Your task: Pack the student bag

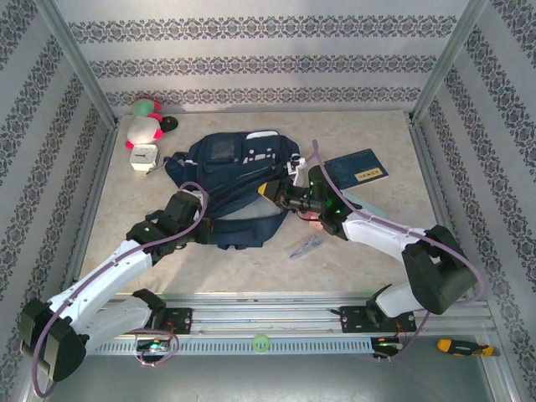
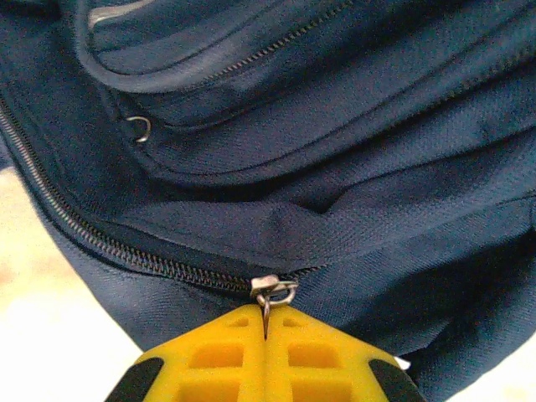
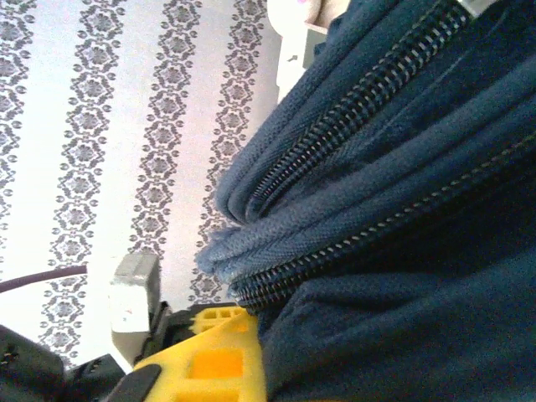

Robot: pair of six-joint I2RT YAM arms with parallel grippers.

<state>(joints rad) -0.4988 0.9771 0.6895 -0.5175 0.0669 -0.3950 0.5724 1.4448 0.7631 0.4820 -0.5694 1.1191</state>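
The student bag point(image 1: 239, 163), a navy fabric backpack, lies flat in the middle of the table with its front pocket facing up. At the bag's near left edge, my left gripper point(image 1: 207, 224) has its yellow fingers point(image 2: 218, 356) shut on the thin metal pull of a zipper slider point(image 2: 273, 286). The zipper point(image 2: 100, 243) to the left of the slider is closed. On the bag's right side, my right gripper point(image 1: 272, 191) is opening slightly at a fold of bag fabric point(image 3: 377, 318) beside a zipper track. One yellow finger point(image 3: 219, 356) shows in the right wrist view; the other is hidden behind the cloth.
A pink, white and green plush toy point(image 1: 144, 124) and a small white cube point(image 1: 144, 157) sit at the back left. A flat dark-blue booklet point(image 1: 358, 169) lies right of the bag. A small clear-grey item point(image 1: 304, 246) rests near the front. A yellow screwdriver point(image 1: 457, 345) lies by the rail.
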